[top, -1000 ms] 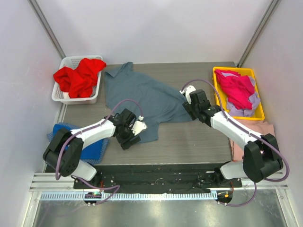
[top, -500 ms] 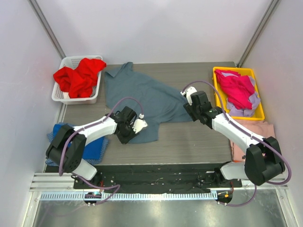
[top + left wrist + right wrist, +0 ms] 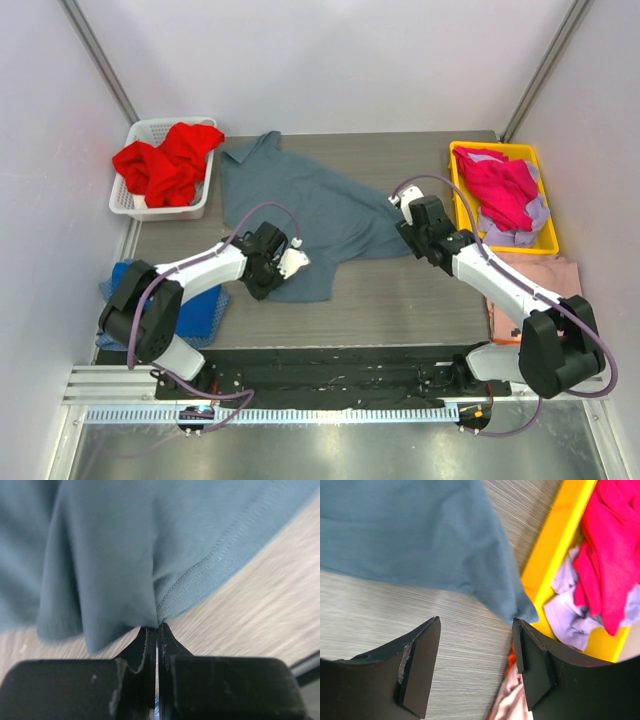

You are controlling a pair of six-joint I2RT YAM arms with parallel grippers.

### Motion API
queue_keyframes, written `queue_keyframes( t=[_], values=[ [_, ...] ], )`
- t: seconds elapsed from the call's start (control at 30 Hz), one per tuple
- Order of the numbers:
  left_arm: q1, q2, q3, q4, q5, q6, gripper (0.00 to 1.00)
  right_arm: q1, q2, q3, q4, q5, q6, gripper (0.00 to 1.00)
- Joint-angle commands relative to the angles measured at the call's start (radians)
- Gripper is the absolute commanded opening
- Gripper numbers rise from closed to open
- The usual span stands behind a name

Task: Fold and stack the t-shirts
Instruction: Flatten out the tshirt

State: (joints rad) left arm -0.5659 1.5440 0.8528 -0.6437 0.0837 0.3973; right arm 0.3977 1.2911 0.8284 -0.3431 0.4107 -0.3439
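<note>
Grey wood-grain table fills the floor of a white-walled cell, with the two arms reaching in from its near edge. Spread across the middle lies the slate blue-grey t-shirt, rumpled, its near hem towards the left arm and one corner stretching right towards the yellow tray.

The left gripper is closed tight on that near hem. In the left wrist view the stitched edge of the cloth bunches into the pinched jaws and folds of it hang just above the tabletop.

The right gripper has its jaws standing apart with nothing between them. It sits over bare table just beside the shirt's right corner, whose tip lies against the tray's rim.

A magenta t-shirt is heaped in the tray on top of a pale lilac cloth. A red t-shirt fills the white basket at the far left. A royal blue t-shirt lies at the near left edge, partly under the left arm, and a pale pink t-shirt lies at the near right, below the tray.
</note>
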Motion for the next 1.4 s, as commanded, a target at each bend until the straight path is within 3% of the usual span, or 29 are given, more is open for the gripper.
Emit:
queue_keyframes(
  t=[0.0,0.4,0.93,1.37],
  values=[
    [0.034,-0.094,-0.020,0.006,-0.174,-0.009,0.00,-0.051,-0.009,0.012,0.038,0.068,-0.029,0.66],
    [0.106,-0.390,0.068,-0.117,-0.358,0.044,0.00,-0.077,-0.007,0.028,0.009,0.068,-0.027,0.66],
    [0.115,-0.406,0.161,-0.149,-0.443,0.083,0.00,-0.077,0.057,-0.130,-0.017,-0.068,-0.079,0.63],
    [0.115,-0.380,0.164,-0.136,-0.441,0.081,0.00,-0.077,0.097,-0.137,-0.057,-0.190,-0.093,0.61]
  ],
)
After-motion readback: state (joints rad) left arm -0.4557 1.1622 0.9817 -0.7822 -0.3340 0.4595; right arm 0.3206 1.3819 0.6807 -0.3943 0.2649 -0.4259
